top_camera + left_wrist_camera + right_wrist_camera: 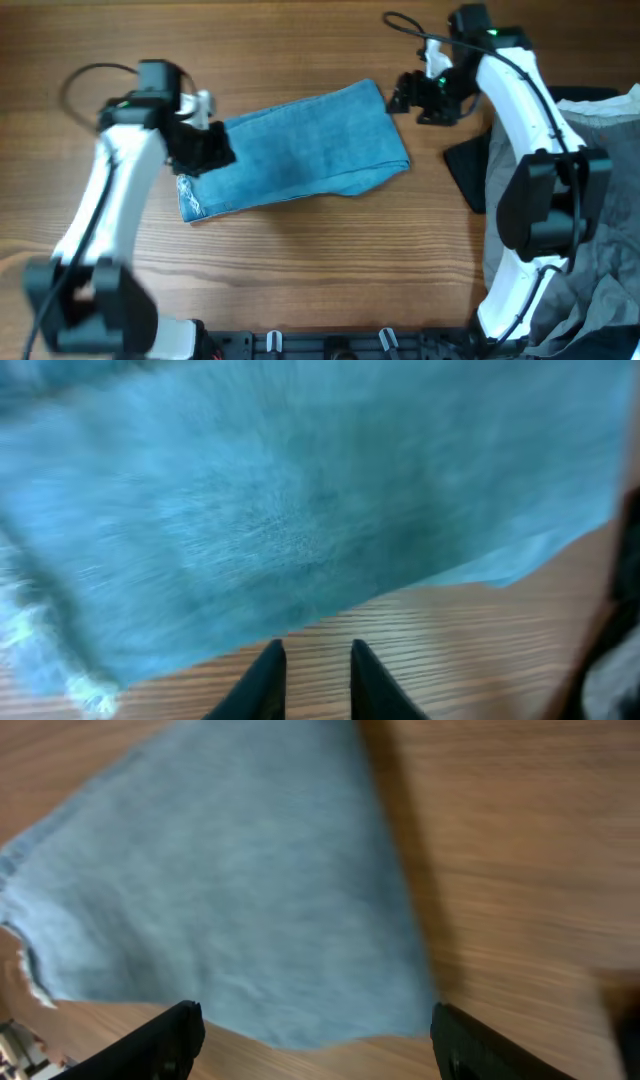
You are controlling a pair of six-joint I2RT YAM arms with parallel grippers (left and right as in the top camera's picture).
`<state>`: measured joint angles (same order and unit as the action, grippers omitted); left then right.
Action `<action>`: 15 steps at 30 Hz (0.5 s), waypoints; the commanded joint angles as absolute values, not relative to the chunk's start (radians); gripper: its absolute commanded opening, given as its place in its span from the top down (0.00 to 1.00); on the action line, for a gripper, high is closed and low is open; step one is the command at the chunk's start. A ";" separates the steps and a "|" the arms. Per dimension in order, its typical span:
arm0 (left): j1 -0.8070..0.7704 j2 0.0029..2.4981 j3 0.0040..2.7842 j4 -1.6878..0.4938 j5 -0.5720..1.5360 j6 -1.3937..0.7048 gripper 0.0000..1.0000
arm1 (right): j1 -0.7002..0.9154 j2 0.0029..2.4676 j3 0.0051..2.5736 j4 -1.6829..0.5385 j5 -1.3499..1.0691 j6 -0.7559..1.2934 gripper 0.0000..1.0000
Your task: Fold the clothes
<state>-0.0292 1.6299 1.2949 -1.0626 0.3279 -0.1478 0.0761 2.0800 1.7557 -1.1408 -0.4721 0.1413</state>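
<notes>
The light blue jeans [300,150] lie folded into a slanted rectangle at the table's middle, with the frayed white hem [190,200] at the lower left. My left gripper [215,150] is at the jeans' left end. In the left wrist view its fingers [313,652] are a narrow gap apart over bare wood, just off the denim's edge [300,490], and hold nothing. My right gripper [405,95] hovers beside the jeans' upper right corner. In the right wrist view it [315,1020] is wide open and empty, with the denim [230,880] ahead of it.
A black garment [470,165] and grey trousers [590,200] are heaped at the right edge, under and around the right arm. Wooden tabletop [300,280] surrounds the jeans. The arm bases stand along the front edge.
</notes>
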 commanded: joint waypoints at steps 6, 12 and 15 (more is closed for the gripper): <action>0.008 1.948 1.289 -1.030 0.163 -0.270 0.71 | 0.062 2.058 1.368 -0.827 -0.576 -0.023 0.21; 0.022 1.958 1.289 -0.979 0.163 -0.269 0.64 | 0.100 2.058 1.255 -0.667 -0.630 -0.020 0.21; 0.025 1.945 1.308 -1.019 0.166 -0.241 0.67 | 0.104 2.044 1.268 -0.673 -0.591 -0.021 0.31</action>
<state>0.0151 1.9434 1.2934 -0.9867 0.1871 -0.2630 0.0898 2.0388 1.2911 -0.6655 -0.6193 -0.0055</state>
